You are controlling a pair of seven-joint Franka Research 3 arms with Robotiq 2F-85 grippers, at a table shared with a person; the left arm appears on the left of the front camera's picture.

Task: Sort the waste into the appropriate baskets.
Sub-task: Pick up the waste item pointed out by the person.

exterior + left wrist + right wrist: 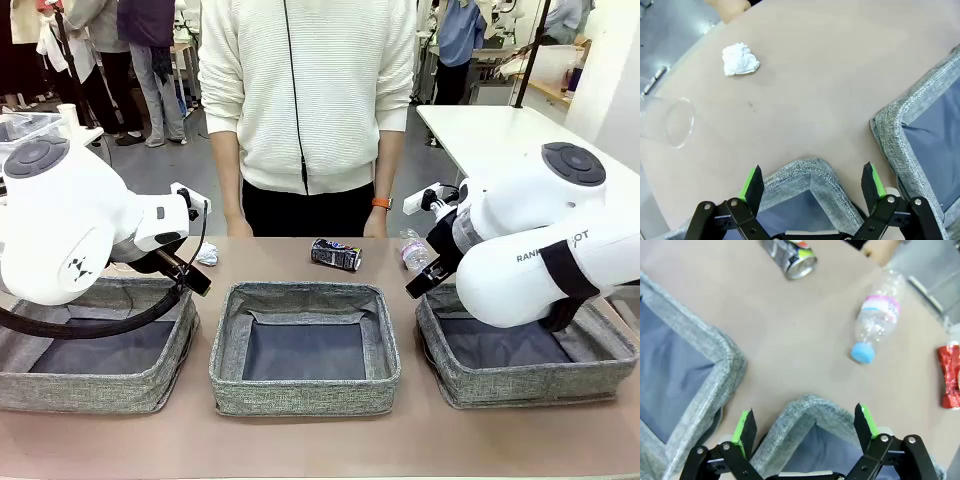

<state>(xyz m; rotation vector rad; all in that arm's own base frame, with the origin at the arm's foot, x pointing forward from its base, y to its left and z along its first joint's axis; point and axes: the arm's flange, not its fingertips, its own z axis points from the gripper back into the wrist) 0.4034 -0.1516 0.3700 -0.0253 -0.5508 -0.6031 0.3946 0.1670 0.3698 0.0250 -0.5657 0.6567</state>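
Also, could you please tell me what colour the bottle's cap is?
The cap is light blue, clearest in the right wrist view.

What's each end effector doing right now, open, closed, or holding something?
Left end effector: open, holding nothing.
Right end effector: open, holding nothing.

Saw coarse grey woven cloth, stitched at the rims, on the left basket [90,397], middle basket [305,393] and right basket [525,386], with smoother dark lining inside. Found the table top [300,442] matt and smooth.

In the left wrist view, noted crumpled matt paper in the paper wad [740,60] at ten o'clock and clear glossy plastic in the cup [671,122] at nine.

In the right wrist view, noted crinkled clear plastic in the bottle [879,319] at two o'clock, and shiny crushed metal in the red can [950,375] at three and the dark printed can [790,257] at twelve.
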